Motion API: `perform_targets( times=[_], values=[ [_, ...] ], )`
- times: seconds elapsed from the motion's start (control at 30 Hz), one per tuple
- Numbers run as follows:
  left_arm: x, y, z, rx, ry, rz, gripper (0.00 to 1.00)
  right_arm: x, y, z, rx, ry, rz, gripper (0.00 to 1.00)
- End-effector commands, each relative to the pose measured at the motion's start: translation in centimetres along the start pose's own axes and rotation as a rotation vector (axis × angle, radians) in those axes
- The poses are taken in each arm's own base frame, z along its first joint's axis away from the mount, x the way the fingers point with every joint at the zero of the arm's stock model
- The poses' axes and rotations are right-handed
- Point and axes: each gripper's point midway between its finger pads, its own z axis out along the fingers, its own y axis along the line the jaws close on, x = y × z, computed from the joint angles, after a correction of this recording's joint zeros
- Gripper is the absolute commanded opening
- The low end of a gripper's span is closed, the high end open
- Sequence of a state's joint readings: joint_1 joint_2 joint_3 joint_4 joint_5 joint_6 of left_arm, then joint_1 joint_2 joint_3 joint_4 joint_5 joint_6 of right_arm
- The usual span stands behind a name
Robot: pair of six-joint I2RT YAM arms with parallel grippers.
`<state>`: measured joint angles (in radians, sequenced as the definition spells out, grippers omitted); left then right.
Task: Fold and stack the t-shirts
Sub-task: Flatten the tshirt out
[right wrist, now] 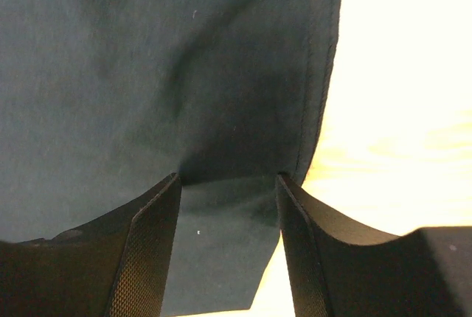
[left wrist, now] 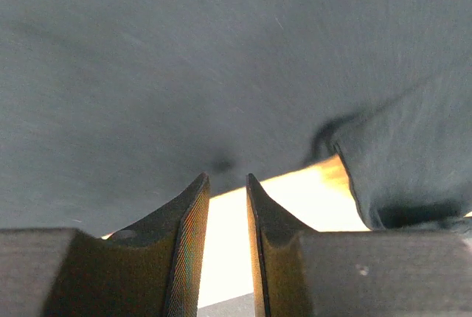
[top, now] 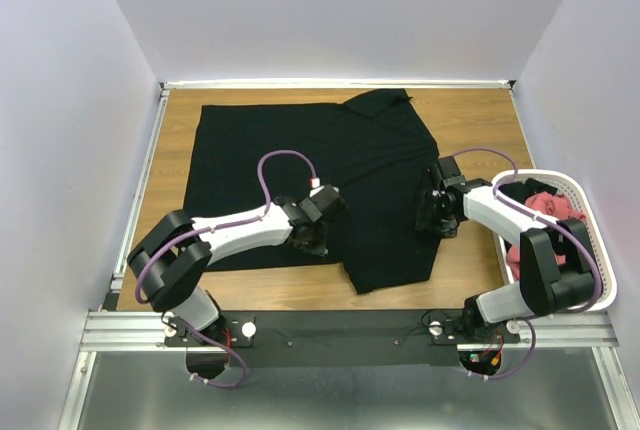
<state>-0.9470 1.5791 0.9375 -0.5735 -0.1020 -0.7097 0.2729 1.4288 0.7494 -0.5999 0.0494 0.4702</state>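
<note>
Left gripper (left wrist: 227, 177) narrow at black t-shirt (top: 290, 145) edge; right gripper (right wrist: 228, 177) wider, astride

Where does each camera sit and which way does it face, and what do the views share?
Top external: above and behind the arms, looking down on the table, black t-shirt and white basket; both arms show.
Left wrist: on the left arm, looking past the left gripper at the shirt's edge.
Right wrist: on the right arm, looking past the right gripper at the shirt's hem.
Shared: all show the black t-shirt on wood.
</note>
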Motion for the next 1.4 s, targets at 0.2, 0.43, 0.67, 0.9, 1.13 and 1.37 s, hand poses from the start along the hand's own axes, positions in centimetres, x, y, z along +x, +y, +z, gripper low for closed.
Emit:
perform_targets(
  times=[0.2,0.43,0.67,0.9,1.13,1.37],
  values=[
    [-8.3,4.7,-3.5,-0.012,-0.249,-0.063,0.50,-4.2,1.0,-2.6,-0.015,-0.092,-0.005,0.66],
    [-14.1,12.8,-5.3,-0.147,-0.432,-0.169,0.75,2.7,-1.4,-2.8,0.056,0.111,0.089,0.69],
    [-16.0,20.4,-8.0,-0.319,-0.609,-0.297,0.85,6.9,-1.8,-4.5,0.044,0.228,0.161,0.74],
    [-16.2,22.3,-9.7,-0.334,-0.655,-0.341,0.85,9.0,-1.3,-4.9,0.008,0.274,0.228,0.73],
    [-16.0,22.7,-9.9,-0.324,-0.657,-0.353,0.84,10.1,-0.1,-4.0,-0.042,0.302,0.285,0.71],
    [-15.9,22.8,-9.7,-0.321,-0.652,-0.357,0.83,9.9,0.9,-2.9,-0.084,0.287,0.317,0.67]
  ],
)
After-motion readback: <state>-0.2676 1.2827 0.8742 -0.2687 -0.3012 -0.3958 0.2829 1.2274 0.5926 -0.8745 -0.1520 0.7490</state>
